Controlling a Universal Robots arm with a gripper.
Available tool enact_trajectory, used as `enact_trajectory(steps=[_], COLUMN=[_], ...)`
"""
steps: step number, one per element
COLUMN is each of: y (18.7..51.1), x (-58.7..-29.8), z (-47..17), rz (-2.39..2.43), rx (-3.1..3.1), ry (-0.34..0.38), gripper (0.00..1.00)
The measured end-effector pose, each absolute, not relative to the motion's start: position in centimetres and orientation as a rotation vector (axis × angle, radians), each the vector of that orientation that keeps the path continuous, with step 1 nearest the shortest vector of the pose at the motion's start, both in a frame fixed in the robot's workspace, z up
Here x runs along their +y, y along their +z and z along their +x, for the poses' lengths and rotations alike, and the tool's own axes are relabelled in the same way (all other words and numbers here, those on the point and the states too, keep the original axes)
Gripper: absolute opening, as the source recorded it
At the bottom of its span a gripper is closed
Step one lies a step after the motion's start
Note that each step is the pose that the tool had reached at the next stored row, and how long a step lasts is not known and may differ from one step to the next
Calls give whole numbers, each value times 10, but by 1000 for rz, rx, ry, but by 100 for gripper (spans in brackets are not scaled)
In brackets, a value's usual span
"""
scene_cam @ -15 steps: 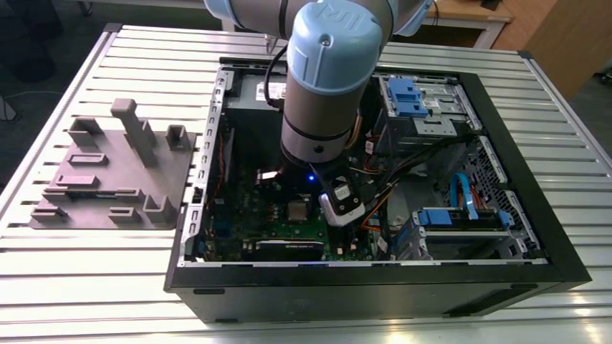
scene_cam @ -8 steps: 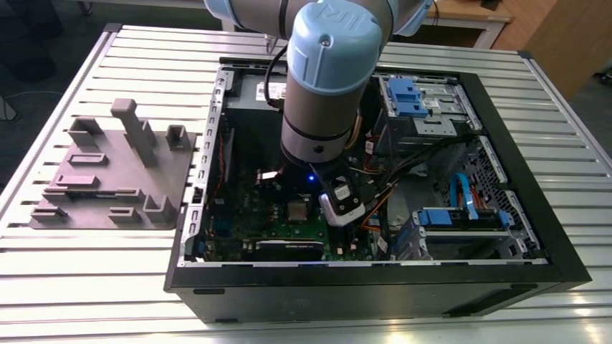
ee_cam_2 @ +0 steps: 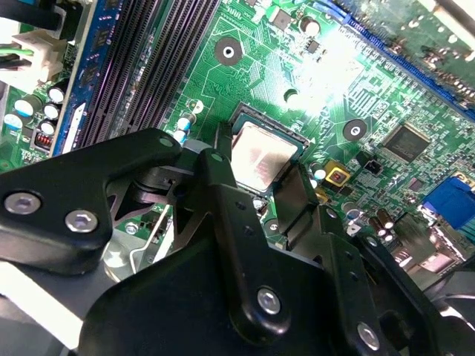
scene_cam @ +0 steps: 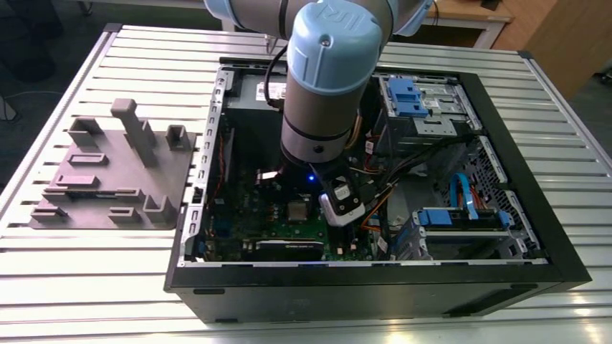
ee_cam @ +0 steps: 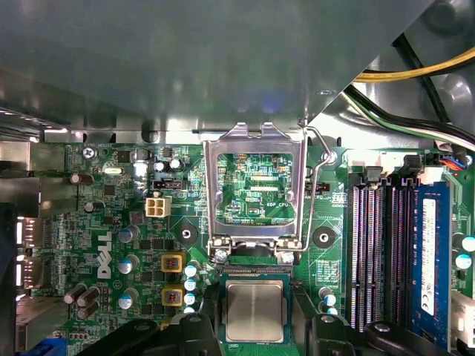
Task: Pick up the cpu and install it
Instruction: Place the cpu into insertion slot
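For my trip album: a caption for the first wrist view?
Cpu lying in its socket, gripper closed on it, metal frame swung open.

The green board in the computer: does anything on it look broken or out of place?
Nothing looks broken. The shiny metal frame is flipped open with its wire lever swung out, leaving the socket uncovered. The cpu lies flat and square in it, with the gripper right by it.

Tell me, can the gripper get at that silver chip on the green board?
Yes: the socket frame stands flipped open, and the gripper already holds the cpu, fingers either side.
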State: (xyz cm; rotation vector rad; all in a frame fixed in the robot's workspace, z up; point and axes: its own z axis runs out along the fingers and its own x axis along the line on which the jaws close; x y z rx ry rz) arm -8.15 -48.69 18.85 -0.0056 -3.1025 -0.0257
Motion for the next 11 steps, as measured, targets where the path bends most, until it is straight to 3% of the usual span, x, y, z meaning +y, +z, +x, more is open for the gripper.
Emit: enact_trajectory(steps=[5,6,11], y=[188,188,188], x=[-487,-487,-487], z=[-82,-82,-81], rz=[-6,-6,-6], rx=[-3103,-3103,-3103], ry=[-26,-26,-26], gripper=[48,54,54])
